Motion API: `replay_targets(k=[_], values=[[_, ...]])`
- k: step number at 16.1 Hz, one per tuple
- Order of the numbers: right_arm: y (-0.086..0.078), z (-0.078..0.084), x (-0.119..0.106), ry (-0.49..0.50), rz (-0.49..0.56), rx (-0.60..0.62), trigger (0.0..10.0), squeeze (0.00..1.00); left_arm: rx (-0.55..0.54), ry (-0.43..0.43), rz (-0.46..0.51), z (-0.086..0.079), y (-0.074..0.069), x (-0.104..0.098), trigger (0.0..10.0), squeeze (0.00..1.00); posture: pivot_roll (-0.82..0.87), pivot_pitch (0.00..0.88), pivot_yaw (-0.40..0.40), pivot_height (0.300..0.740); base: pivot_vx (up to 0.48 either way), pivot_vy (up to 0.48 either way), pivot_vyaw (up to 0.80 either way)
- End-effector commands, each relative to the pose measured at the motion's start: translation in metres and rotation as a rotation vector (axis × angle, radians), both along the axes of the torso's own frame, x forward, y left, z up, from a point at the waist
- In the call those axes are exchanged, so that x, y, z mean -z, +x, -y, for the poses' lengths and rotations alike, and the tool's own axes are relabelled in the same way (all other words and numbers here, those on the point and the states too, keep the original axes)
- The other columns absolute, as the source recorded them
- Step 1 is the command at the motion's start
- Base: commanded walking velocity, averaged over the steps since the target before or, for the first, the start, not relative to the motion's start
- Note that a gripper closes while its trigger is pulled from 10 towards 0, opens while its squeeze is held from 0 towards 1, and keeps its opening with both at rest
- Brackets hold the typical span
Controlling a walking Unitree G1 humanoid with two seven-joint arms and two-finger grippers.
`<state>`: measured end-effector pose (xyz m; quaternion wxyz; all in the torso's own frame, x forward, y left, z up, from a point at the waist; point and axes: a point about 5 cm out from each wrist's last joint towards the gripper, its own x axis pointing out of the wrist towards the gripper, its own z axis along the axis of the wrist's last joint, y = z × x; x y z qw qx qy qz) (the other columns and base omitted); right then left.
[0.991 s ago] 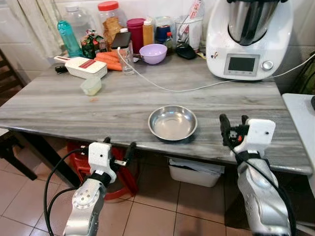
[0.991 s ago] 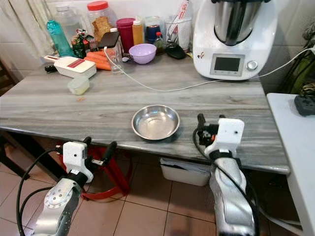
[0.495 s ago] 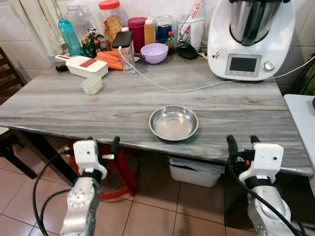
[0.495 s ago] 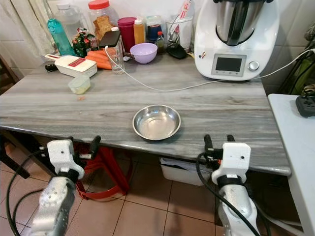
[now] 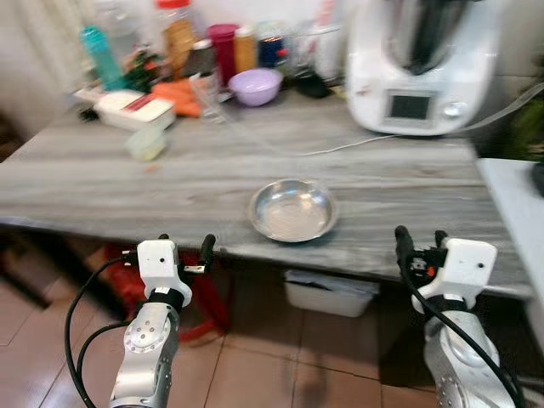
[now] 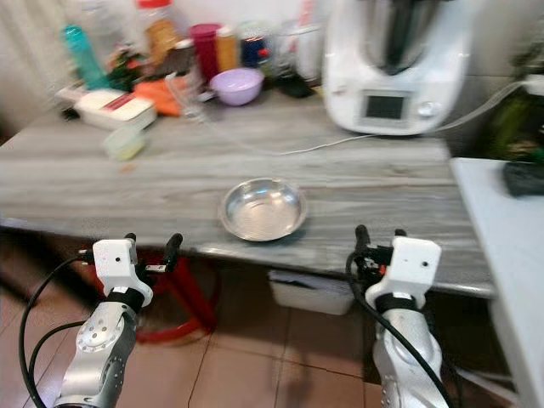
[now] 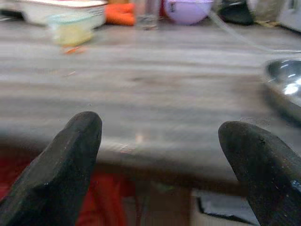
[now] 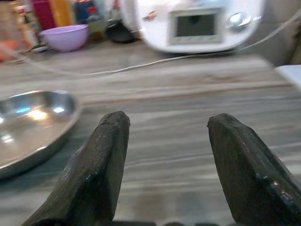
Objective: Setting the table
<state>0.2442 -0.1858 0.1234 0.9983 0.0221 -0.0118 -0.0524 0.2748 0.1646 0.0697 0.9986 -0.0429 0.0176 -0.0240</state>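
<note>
Streaked grey stone tabletop (image 5: 170, 174) carries a round, shiny steel bowl (image 5: 293, 209) near its front edge, flanked by left gripper (image 5: 187, 249) and right gripper (image 5: 419, 244), both spread wide, empty.

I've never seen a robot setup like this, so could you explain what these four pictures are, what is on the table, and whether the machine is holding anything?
This is a humanoid robot with two silver arms, each ending in two long black fingers. The two wide pictures come from cameras on its head, looking down. The other two come from cameras on its wrists, looking along the fingers.

Before it is a grey table with a steel bowl near the front edge. At the back stand a white kitchen machine, a purple bowl, jars and bottles, all rather blurred.

The left gripper and right gripper are in front of the table's edge, both open. Nothing is held.
</note>
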Motion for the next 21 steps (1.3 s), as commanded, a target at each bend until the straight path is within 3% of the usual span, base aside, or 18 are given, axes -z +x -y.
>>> replay_targets(k=[1,2,5,12,14,19,21], values=[[0.0018,-0.0041,0.0031,0.026,-0.024,0.0,10.0,0.0,-0.003,0.012,-0.012,-0.0047,-0.0003,0.0005,10.0,0.0,-0.1,0.0,0.077,0.74,-0.244,0.0,0.0],[0.0019,-0.0034,0.0051,-0.004,-0.032,0.027,10.0,0.0,0.006,0.015,-0.016,-0.0029,0.0007,0.0001,10.0,0.0,-0.1,0.0,0.079,0.74,-0.251,0.0,0.0],[0.0016,-0.0027,0.0053,0.084,-0.033,0.005,10.0,0.0,0.012,0.016,-0.017,-0.0032,0.0025,-0.0009,10.0,0.0,-0.1,0.0,0.083,0.74,-0.264,0.0,0.0],[0.0024,-0.0039,0.009,0.165,-0.061,0.01,10.0,0.0,0.024,0.02,-0.018,-0.0017,0.0043,-0.0019,10.0,0.0,-0.1,0.0,0.085,0.74,-0.267,0.0,0.0],[0.0038,-0.005,0.0107,0.079,-0.076,0.019,10.0,0.0,0.028,0.022,-0.018,-0.0012,0.0043,-0.002,10.0,0.0,-0.1,0.0,0.084,0.74,-0.268,0.0,0.0],[0.0085,-0.0029,0.0081,0.045,-0.048,0.026,10.0,0.0,0.032,0.019,-0.021,-0.0001,0.0039,-0.0015,10.0,0.0,-0.1,0.0,0.081,0.74,-0.273,0.0,0.0],[0.0101,-0.0037,0.0093,0.084,-0.076,-0.005,10.0,0.0,0.037,0.019,-0.023,0.0018,0.0043,-0.0012,10.0,0.0,-0.1,0.0,0.081,0.74,-0.272,0.0,0.0]])
